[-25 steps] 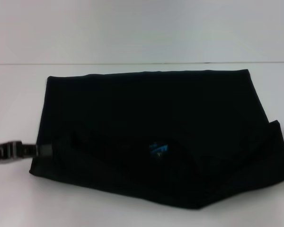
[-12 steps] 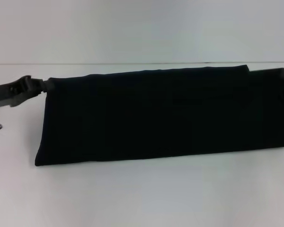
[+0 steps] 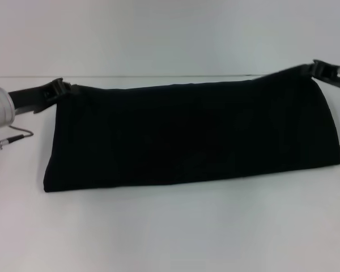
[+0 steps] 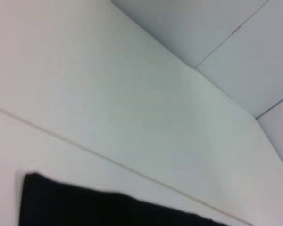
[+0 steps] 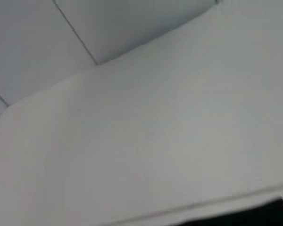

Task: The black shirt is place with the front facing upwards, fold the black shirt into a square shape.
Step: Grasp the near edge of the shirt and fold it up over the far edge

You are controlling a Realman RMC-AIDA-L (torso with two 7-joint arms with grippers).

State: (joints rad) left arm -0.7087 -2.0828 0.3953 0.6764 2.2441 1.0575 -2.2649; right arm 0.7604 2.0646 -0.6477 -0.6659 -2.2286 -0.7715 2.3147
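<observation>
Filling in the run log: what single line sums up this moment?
stage: fold underway | large black cloth shirt: long band on white table | left claw: at far left corner | right claw: at far right corner

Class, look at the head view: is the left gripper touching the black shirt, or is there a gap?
Touching. In the head view the left gripper meets the far left corner of the black shirt, with no white table between them.

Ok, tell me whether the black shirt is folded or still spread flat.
Folded. The black shirt lies as a long doubled band; no print or neck label shows. The left gripper and right gripper are at its far corners.
</observation>
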